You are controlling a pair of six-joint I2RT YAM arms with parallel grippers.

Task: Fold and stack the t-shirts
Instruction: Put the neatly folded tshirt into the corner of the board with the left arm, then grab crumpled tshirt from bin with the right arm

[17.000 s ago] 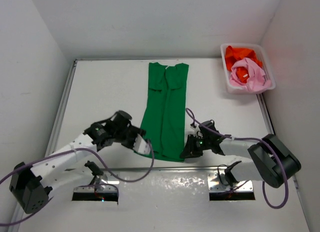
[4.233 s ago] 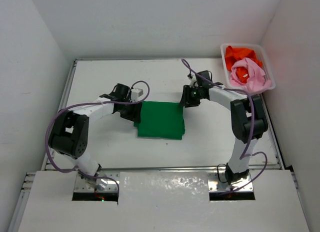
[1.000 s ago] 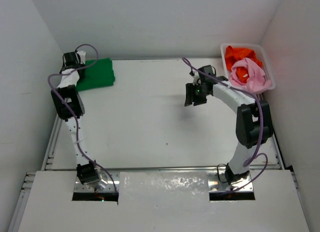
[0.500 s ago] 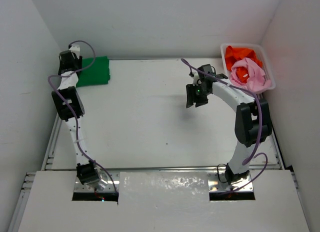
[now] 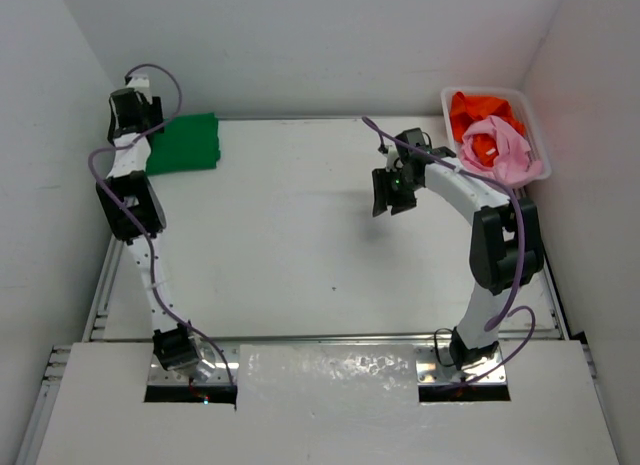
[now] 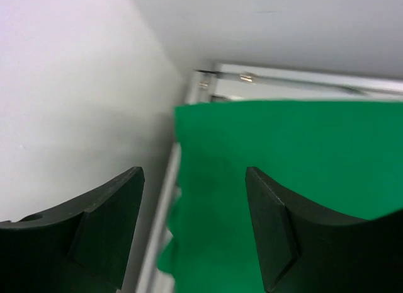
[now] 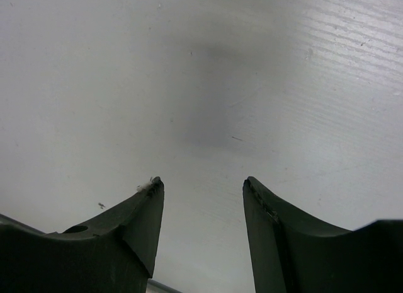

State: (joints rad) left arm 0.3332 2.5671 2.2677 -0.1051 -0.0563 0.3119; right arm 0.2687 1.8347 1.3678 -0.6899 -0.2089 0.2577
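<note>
The folded green t-shirt (image 5: 186,143) lies flat in the table's far left corner; the left wrist view shows its cloth (image 6: 283,160) against the metal rail. My left gripper (image 5: 133,105) hangs at its left edge, jaws open, nothing between them (image 6: 194,179). The pink t-shirt (image 5: 495,148) and the orange t-shirt (image 5: 478,109) lie crumpled in the white basket (image 5: 453,157) at the far right. My right gripper (image 5: 392,193) stands open over bare table, left of the basket, empty (image 7: 201,183).
White walls close in the table on the left, back and right. A metal rail (image 5: 124,199) runs along the left edge. Purple cables loop off both arms.
The left gripper has opened and let go of the green t-shirt, then drawn back a little toward the left wall. The right arm has risen, moved toward the back wall and opened its gripper.
</note>
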